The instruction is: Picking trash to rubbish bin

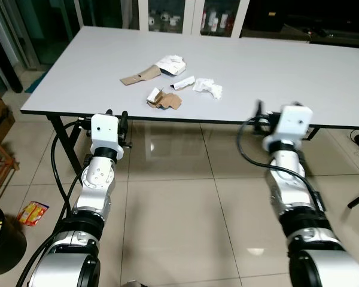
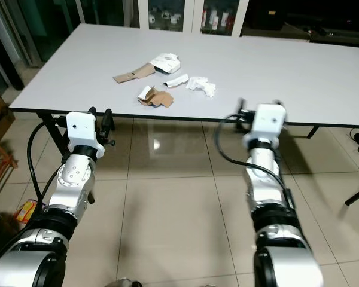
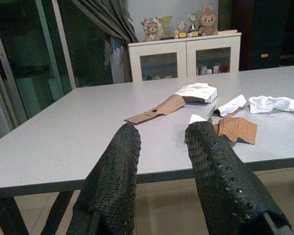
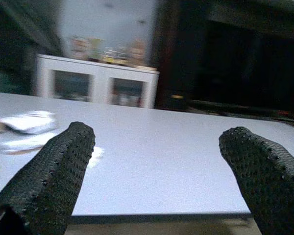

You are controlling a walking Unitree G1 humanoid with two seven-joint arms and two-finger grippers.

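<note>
A tiled floor [image 1: 185, 209] runs under a grey table [image 1: 287, 72], whose near edge lies just ahead of both grippers. The left gripper [image 3: 161, 142] is parted narrowly, the right gripper [image 4: 157, 142] spread wide, both empty. The trash [image 1: 170, 84] lies scattered mid-table. A bin [image 1: 3, 239] stands far left, a wrapper [image 1: 33, 212] beside it.

The round black rubbish bin [image 1: 3, 239] is cut off at the lower left edge. The right wrist view blurs the white paper scraps [image 4: 27, 127] at left.
</note>
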